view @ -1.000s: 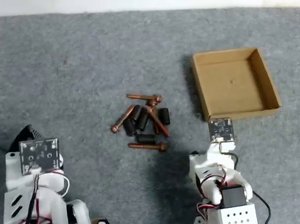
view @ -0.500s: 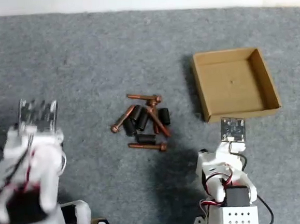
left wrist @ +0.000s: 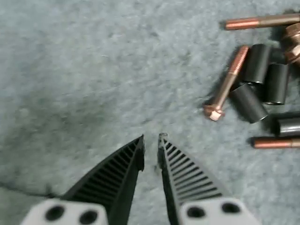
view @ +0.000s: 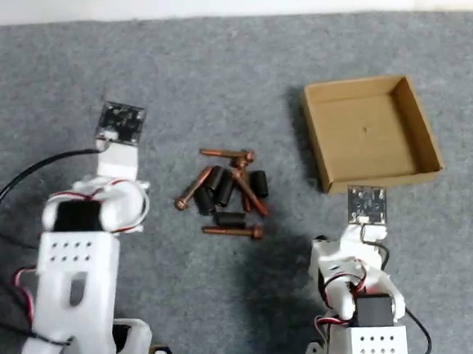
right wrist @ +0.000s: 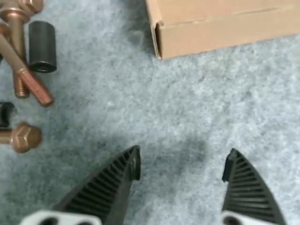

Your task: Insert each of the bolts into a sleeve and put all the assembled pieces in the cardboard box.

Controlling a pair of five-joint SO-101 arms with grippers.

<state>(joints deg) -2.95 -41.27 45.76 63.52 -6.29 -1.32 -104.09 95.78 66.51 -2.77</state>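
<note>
The cardboard box [view: 379, 182] sits open-topped on the grey carpet [view: 170, 59], in front of the right arm. The bolts [view: 233, 231] and sleeves [view: 257, 182] lie loose in 1 heap on the carpet near the box's left wall, all of them outside it. In the left wrist view, 4 black sleeves [left wrist: 247, 102] cluster together, and a copper bolt [left wrist: 227, 84] rests against 1 of them.

The right gripper [right wrist: 183, 164] hovers over bare carpet just off the box's near left corner, on the robot's side of it. Its fingers [right wrist: 124, 171] are spread wide and hold nothing.

The left gripper [left wrist: 151, 140] is well apart from the box, with the heap between the 2. It points down at bare carpet close to the heap. Its fingertips [left wrist: 139, 147] are drawn almost together, leaving a thin slit, and nothing is caught in it.
</note>
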